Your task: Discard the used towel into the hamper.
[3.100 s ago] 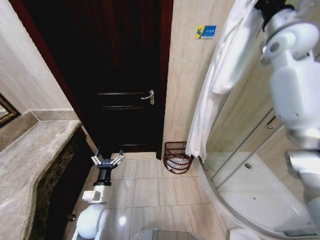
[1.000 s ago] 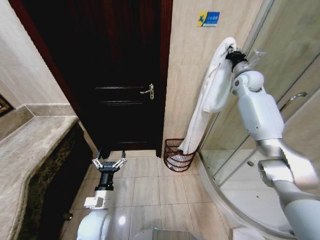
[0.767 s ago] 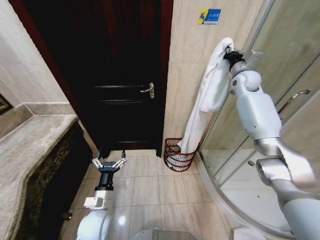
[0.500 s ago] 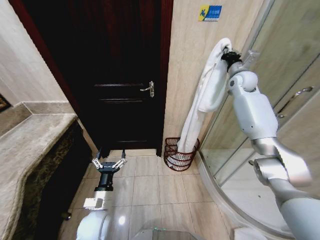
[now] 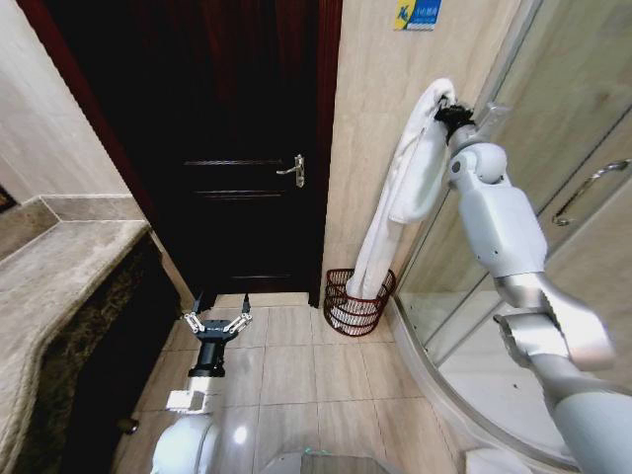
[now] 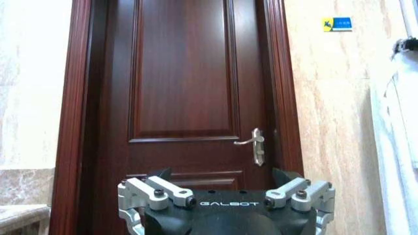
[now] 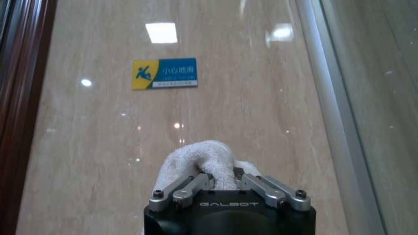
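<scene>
A dark wooden door (image 5: 237, 148) takes up the far wall of a tiled bathroom, with a glass shower screen (image 5: 553, 118) at 2 o'clock from the head camera and a stone counter (image 5: 49, 286) at 9 o'clock. Against the pale wall between door and screen hangs a white towel (image 5: 400, 188) — pinched at its top fold by the right gripper (image 5: 452, 111), raised high at 1 o'clock. The wrist camera on that arm shows the two fingers (image 7: 189, 188) closed on a bunched hump of cloth, a small blue-and-yellow sign (image 7: 164, 73) on the wall just above.

The towel's length drops straight down, and its lower end appears to reach into the hamper (image 5: 357, 299), which stands on the floor at the foot of the wall, just right of the door frame. The left gripper (image 5: 214, 323) waits low at 7 o'clock over the floor tiles, fingers spread and empty, facing the door handle (image 6: 253, 144).

The step in hand looks like the delivery itself: the towel is carried and lined up over the hamper but not yet let go. The next move would call for lowering the right arm so the cloth piles inside the wire rim rather than draping over it — then opening the fingers once the bulk sits within.
</scene>
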Robot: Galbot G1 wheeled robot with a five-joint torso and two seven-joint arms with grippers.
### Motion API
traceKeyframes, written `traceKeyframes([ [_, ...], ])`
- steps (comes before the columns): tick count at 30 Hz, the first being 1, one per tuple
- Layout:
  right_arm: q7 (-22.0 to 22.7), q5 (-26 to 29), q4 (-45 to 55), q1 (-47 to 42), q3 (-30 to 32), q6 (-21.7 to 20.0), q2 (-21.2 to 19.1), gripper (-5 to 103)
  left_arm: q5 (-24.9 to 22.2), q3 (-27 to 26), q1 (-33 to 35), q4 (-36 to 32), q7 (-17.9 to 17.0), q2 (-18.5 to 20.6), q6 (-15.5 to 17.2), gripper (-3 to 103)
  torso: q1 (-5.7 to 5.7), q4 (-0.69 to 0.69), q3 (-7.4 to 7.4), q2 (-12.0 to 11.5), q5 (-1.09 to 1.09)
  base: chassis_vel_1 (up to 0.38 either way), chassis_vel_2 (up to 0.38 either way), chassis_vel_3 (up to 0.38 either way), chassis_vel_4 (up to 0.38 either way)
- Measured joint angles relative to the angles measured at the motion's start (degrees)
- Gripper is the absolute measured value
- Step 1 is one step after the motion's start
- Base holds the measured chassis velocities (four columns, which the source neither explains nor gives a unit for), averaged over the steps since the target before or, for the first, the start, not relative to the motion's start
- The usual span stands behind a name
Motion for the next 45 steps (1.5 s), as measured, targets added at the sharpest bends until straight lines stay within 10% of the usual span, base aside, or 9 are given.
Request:
traceKeyframes([
  [19,2.75,7.63,7.78,-5.16,-2.03,-13.69,-3.03,10,0.78,-0.35,1.9,-1.46,0.48,-1.29,-1.6,100,-2.28,-0.01,-2.85,-5.14,0.01,0.0,0.0,0.0,0.0],
  [45,0.11,4.59,4.01,-8.78,-1.76,-7.12,-2.08,10,4.43,0.53,3.23,-2.13,0.68,-3.5,-2.61,100,-5.24,0.0,-6.75,-11.99,0.01,0.0,0.0,0.0,0.0],
])
